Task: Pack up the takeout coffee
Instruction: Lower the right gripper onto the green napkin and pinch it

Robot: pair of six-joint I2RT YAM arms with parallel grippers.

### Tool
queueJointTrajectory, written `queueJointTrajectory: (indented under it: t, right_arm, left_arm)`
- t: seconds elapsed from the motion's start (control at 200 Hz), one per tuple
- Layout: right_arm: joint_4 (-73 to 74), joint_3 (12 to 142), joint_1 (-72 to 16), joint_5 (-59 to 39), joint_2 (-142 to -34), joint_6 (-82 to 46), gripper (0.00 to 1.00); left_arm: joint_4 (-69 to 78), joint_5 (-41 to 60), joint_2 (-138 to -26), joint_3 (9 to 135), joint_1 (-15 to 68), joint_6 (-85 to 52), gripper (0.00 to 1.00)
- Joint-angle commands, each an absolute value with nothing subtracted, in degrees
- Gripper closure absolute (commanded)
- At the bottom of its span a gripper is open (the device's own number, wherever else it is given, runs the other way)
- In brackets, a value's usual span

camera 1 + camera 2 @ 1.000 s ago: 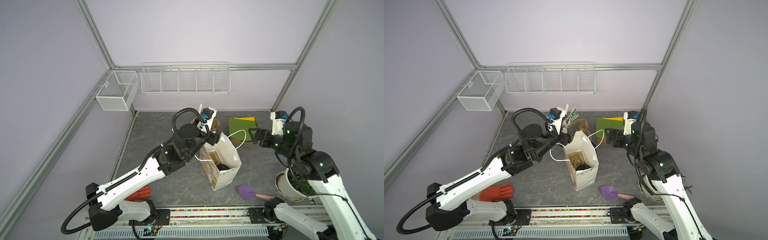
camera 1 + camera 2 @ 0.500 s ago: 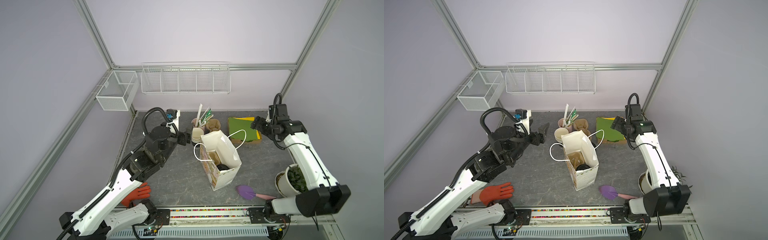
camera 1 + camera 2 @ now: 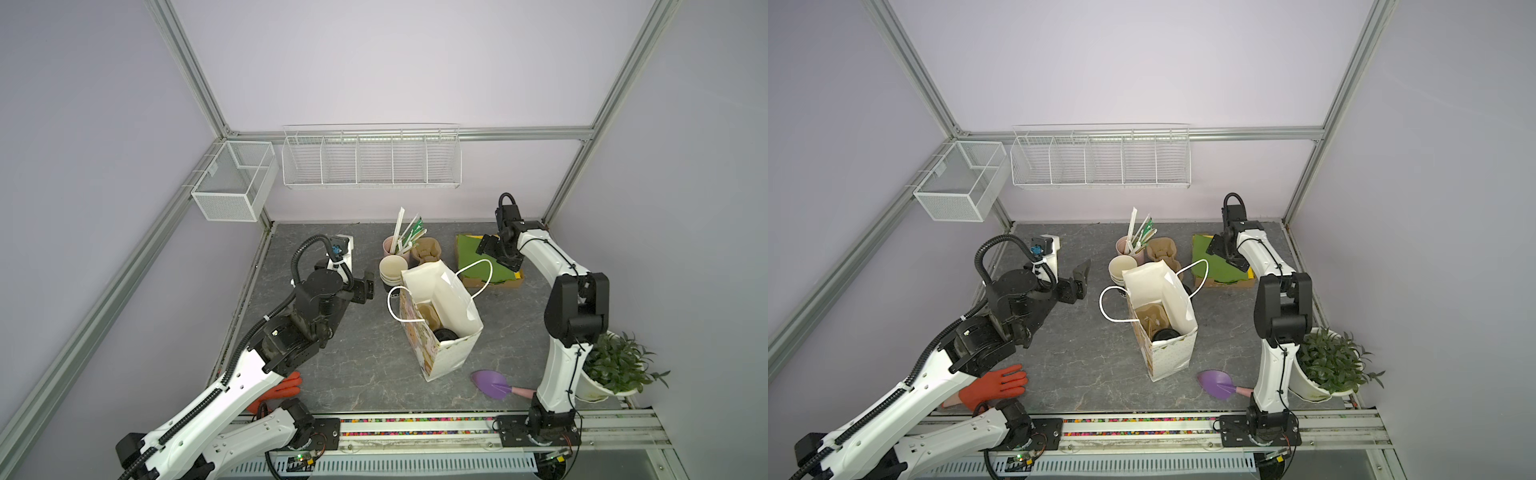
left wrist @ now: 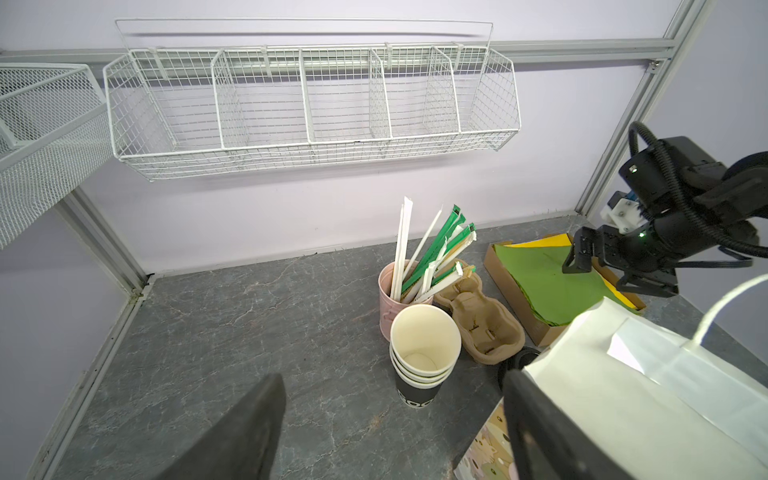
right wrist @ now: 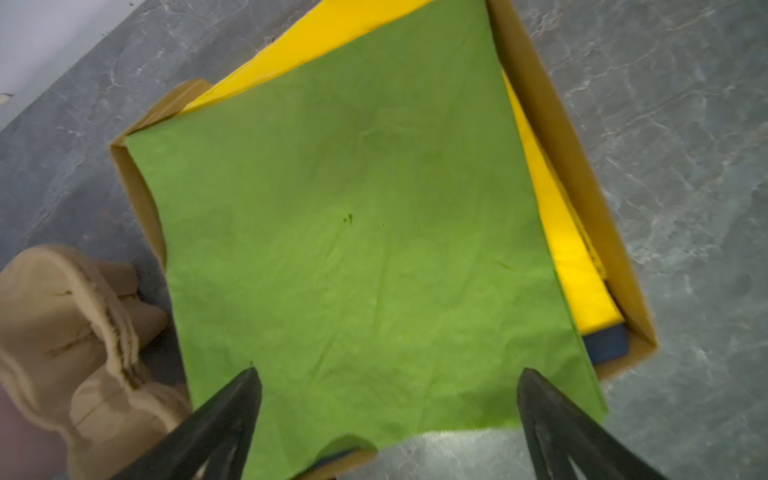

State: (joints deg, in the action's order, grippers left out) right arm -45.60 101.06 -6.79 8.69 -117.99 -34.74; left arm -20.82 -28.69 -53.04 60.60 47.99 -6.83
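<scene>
Change: left gripper (image 3: 1079, 280) and right gripper (image 3: 496, 254) are now standing clear of the white paper carrier bag with cord handles (image 3: 440, 286), the left having drawn back toward its own side and the right having moved down over the napkin tray since the earlier frame.
Left gripper state: jaws are standing wide apart and carrying nothing; the unit is hovering left of the bag, well apart from it.
Bag state: it is standing upright at mid-table with its mouth gaping.
Takeout coffee (image 3: 445, 335) location: it is sitting low inside the bag, beside a brown moulded-pulp insert (image 3: 428, 316). Only the black round plastic lid is showing; the cup wall is hidden.
Handling (judgement): the cup is probably behaving as a thin, easily dented paper shell, top-heavy if filled, with a press-fit lid that is liable to pop under squeeze.
Grip point (judgement): the upper wall just under the lid rim is offering the stiffest hold; the cup should be kept upright and never lifted by the lid.
Right gripper state: jaws are standing wide and empty, hanging over a green paper napkin (image 5: 353, 228) in a shallow brown cardboard tray (image 5: 532, 104).
</scene>
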Motion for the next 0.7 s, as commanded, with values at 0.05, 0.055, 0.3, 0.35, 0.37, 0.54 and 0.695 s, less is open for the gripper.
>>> queueJointTrajectory:
  t: [0.05, 0.055, 0.3, 0.35, 0.37, 0.54, 0.695]
  right_arm:
    - [-46.2, 105.6, -6.5, 9.9, -122.7, -33.3, 0.04]
    - [-46.1, 105.7, -6.5, 10.0, -122.8, -33.3, 0.04]
    - [-46.1, 108.2, -6.3, 10.4, -128.4, -32.4, 0.13]
    - [-45.8, 108.2, -6.3, 10.1, -128.9, -32.3, 0.16]
    - [-45.7, 108.2, -6.4, 10.1, -129.0, -32.2, 0.19]
    - [-45.1, 108.3, -6.3, 9.2, -129.5, -31.7, 0.31]
    - [-45.0, 107.9, -6.4, 8.8, -129.2, -31.4, 0.39]
  left_arm:
    - [-18.7, -29.7, -52.8, 59.5, 47.8, -6.1, 0.17]
    - [-18.6, -29.7, -52.8, 59.6, 47.8, -6.1, 0.17]
    - [-18.3, -29.6, -53.4, 59.3, 47.8, -5.8, 0.17]
    - [-18.3, -29.7, -53.4, 59.2, 47.8, -5.7, 0.17]
    - [-18.3, -29.7, -53.5, 59.2, 47.8, -5.7, 0.17]
    - [-18.3, -29.8, -53.5, 59.1, 47.8, -5.6, 0.17]
    - [-18.2, -29.9, -53.6, 59.0, 47.8, -5.6, 0.17]
